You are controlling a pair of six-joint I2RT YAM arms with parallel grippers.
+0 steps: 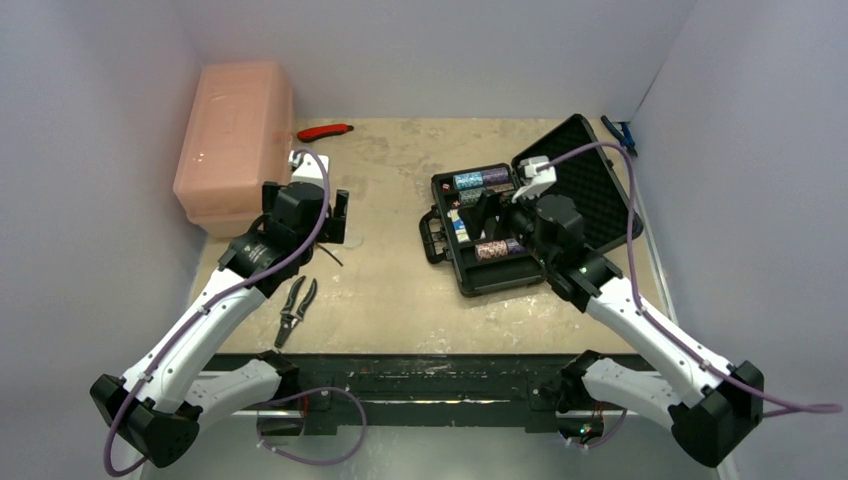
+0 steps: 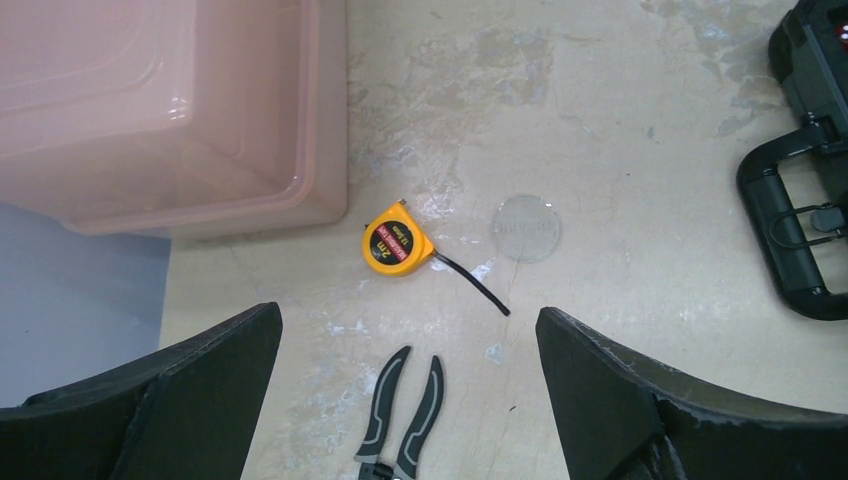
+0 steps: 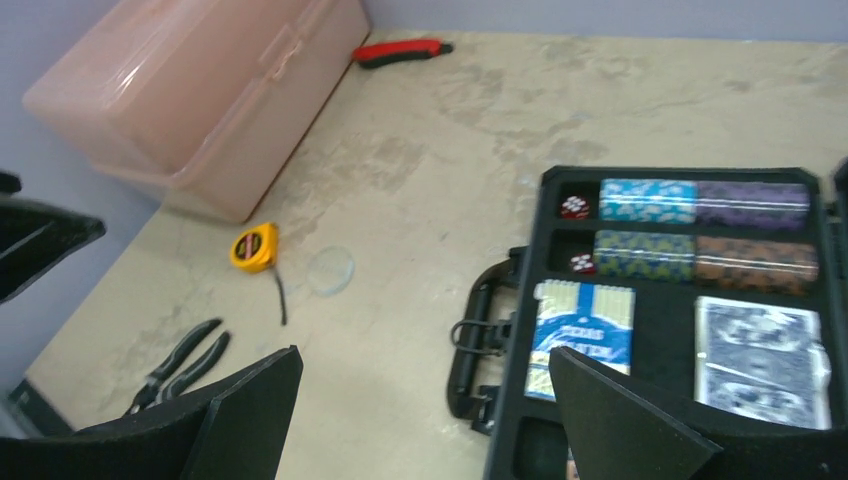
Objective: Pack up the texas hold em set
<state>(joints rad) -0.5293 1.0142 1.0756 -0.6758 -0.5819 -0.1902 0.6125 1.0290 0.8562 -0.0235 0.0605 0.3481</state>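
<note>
Packing looks mostly done, judging by how things lie; the black hard plastic foam-lined briefcase (image 3: 690, 174) sits open on the right half of the counter (image 2: 620, 110), its handle (image 2: 790, 230) pointing toward the middle; two rows of poker chips (image 3: 700, 200) fill its upper slots; two tiny red dice (image 3: 573, 206) sit in small pockets at the rows' left ends; a blue card deck and a grey patterned one lie side by side below them.

Left to do, as far as I can see: one small pale round disc (image 2: 526, 228) lies loose on the counter just beside a yellow tape measure (image 2: 396, 243); a second disc does not show anywhere; the lid (image 1: 600, 200) is up and needs shutting.

The left claw (image 2: 408, 315) hovers spread wide and empty above the tape measure and disc; the right claw (image 3: 425, 352) hangs spread and empty over the middle of the case.

Room is fair: bare counter runs between the big pink translucent bin (image 2: 170, 110) and the case; black-handled pliers (image 2: 405, 415) lie near the disc on the near side, and the tape's tongue reaches toward it, so a descent should favour the disc's far or right side; the raised lid leans toward the right wall, leaving little clearance there; a red-handled cutter (image 3: 400, 50) lies well apart at the back.
</note>
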